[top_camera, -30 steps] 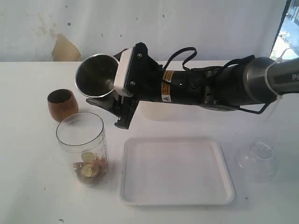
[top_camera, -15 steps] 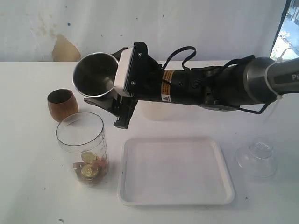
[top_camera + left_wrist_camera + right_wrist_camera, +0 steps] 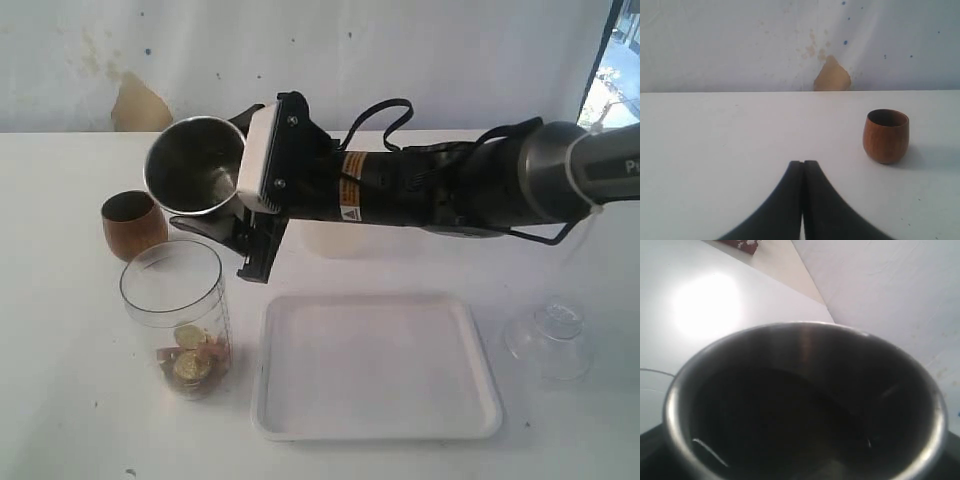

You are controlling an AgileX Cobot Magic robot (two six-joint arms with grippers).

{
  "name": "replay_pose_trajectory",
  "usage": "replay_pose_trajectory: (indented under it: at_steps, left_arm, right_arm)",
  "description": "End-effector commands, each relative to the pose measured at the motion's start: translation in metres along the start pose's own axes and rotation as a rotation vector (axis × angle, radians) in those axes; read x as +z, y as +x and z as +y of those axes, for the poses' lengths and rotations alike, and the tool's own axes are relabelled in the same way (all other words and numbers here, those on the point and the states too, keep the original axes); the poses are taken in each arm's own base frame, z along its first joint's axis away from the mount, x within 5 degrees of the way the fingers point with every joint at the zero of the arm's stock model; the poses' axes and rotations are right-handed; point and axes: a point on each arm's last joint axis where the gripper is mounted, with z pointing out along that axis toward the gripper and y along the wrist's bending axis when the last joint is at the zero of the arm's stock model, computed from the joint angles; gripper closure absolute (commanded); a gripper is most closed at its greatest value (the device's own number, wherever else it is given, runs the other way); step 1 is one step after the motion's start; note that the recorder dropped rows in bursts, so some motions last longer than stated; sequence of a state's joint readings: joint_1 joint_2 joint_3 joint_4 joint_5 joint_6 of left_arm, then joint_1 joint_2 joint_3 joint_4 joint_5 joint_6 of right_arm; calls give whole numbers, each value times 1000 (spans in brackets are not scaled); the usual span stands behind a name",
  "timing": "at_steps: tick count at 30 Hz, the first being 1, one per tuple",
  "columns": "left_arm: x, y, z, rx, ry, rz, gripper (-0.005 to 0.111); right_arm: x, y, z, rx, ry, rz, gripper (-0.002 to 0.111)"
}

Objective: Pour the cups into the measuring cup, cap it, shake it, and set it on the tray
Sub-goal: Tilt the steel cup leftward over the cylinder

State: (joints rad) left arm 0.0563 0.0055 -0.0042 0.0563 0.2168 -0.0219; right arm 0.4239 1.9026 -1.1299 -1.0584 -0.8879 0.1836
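Note:
My right gripper (image 3: 222, 212) is shut on the steel tumbler (image 3: 194, 166), which it holds tipped on its side in the air, mouth toward the camera, above and behind the measuring cup (image 3: 178, 315). The tumbler's dark inside (image 3: 790, 410) fills the right wrist view. The clear measuring cup stands upright at front left with coins and small pieces at its bottom. The brown wooden cup (image 3: 132, 224) (image 3: 885, 135) stands upright just behind it. The white tray (image 3: 375, 366) lies to the measuring cup's right. My left gripper (image 3: 803, 165) is shut with nothing in it, high over the table, apart from the wooden cup.
A clear domed lid (image 3: 549, 341) rests on the table right of the tray. A frosted whitish cup (image 3: 325, 238) stands behind the tray, mostly hidden by my right arm (image 3: 480, 190). A stained white wall (image 3: 300, 60) bounds the table's far edge.
The right gripper has carried the tumbler slightly left and up, with its mouth turning a little more toward the camera. The left gripper and the other things have not moved.

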Motion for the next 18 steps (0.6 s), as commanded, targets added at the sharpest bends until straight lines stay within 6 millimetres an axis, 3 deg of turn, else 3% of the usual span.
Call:
replay_pose_trajectory:
  at_steps: [1, 18]
  left_arm:
    - [0, 0, 0, 5, 5, -14, 107]
    - [0, 0, 0, 5, 5, -14, 107]
  right_arm:
    - [-1, -16, -6, -4, 24, -75, 108]
    - [-1, -16, -6, -101, 26, -73, 108]
